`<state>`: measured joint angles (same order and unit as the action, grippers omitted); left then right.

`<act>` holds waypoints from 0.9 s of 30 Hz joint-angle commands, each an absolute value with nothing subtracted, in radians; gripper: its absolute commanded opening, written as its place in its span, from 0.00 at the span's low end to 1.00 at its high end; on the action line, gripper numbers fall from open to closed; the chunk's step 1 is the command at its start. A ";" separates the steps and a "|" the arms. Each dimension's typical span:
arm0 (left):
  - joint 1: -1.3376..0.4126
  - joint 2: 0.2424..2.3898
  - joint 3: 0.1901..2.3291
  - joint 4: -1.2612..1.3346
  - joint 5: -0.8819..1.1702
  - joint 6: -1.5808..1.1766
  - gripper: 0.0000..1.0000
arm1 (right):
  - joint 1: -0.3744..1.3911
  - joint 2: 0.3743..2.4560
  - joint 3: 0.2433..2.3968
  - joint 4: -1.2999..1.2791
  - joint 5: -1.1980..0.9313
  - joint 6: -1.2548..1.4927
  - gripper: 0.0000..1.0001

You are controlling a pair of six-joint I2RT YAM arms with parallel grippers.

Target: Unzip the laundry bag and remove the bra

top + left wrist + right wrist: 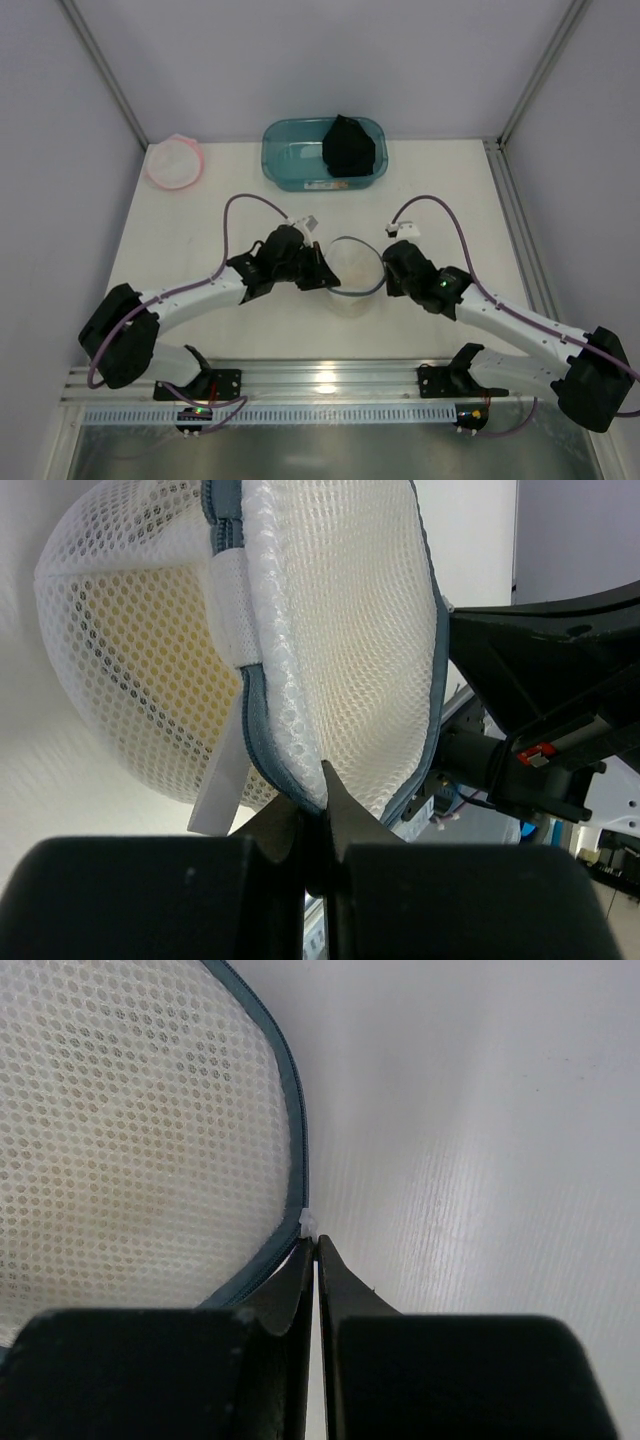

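Both my pincers are clamped on the laundry bag [352, 272], which sits mid-table [200, 230] between them.
My left pincer [322, 780] is closed on the bag's grey-blue rim, beside a hanging white tab [222, 790] on which I can read nothing. My right pincer [315, 1245] is closed at the opposite rim, a small white nub [308, 1222] poking from its tips. Behind, a blue basin [283, 165] holds a black garment [348, 147]; the basin's sticker [320, 184] is too small to read.
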<state>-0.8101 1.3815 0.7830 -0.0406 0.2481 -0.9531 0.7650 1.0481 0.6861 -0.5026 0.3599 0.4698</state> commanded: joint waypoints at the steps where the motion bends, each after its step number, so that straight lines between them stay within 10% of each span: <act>1: -0.810 1.393 0.810 -0.155 0.325 -0.865 0.00 | 0.759 1.040 0.716 -0.489 0.479 0.428 0.04; 4: -0.805 1.387 0.811 -0.166 0.298 -0.859 0.03 | 0.758 1.025 0.701 -0.482 0.443 0.433 0.04; 8: -0.802 1.364 0.810 -0.169 0.220 -0.856 0.71 | 0.758 0.999 0.669 -0.457 0.371 0.439 0.04; 12: -0.802 1.322 0.808 -0.178 0.114 -0.900 0.98 | 0.758 0.983 0.641 -0.443 0.316 0.453 0.04; 27: -0.804 0.918 0.651 -0.339 -0.085 -1.092 0.99 | 0.759 0.905 0.546 -0.355 0.037 0.494 0.04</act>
<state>-0.8066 0.9508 0.6884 -0.3038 -0.0750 -1.0401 0.7609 0.9291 0.5617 -0.4225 0.1516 0.4709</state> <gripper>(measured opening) 0.994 0.041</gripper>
